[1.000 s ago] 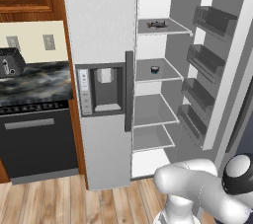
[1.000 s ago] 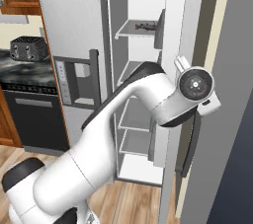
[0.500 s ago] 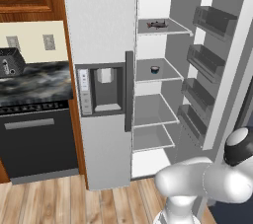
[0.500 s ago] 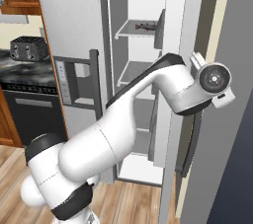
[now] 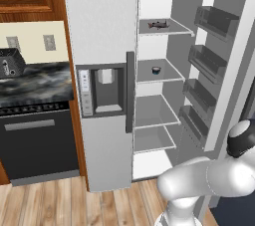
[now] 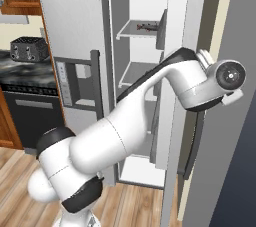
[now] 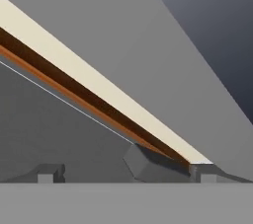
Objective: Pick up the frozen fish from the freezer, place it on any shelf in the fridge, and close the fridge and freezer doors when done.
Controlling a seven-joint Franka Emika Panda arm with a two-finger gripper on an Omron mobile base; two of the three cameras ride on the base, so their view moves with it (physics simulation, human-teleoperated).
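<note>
The freezer door, with its dispenser, is shut. The fridge door stands wide open, bins on its inner face. A small dark reddish thing lies on the top fridge shelf; it is too small to tell whether it is the frozen fish. My arm reaches right around the open door, the wrist at the door's outer side. In the hand view my gripper is open with nothing between the fingertips, facing a flat grey panel and a cream and brown edge.
A small dark can stands on the second fridge shelf. Left of the fridge are a black oven, a dark marble counter with a toaster, and wood cabinets. A grey wall stands close on the right.
The arm has swung further right, and the wrist has moved right along the outer side of the open fridge door. The gripper has stayed open. The doors have not moved.
</note>
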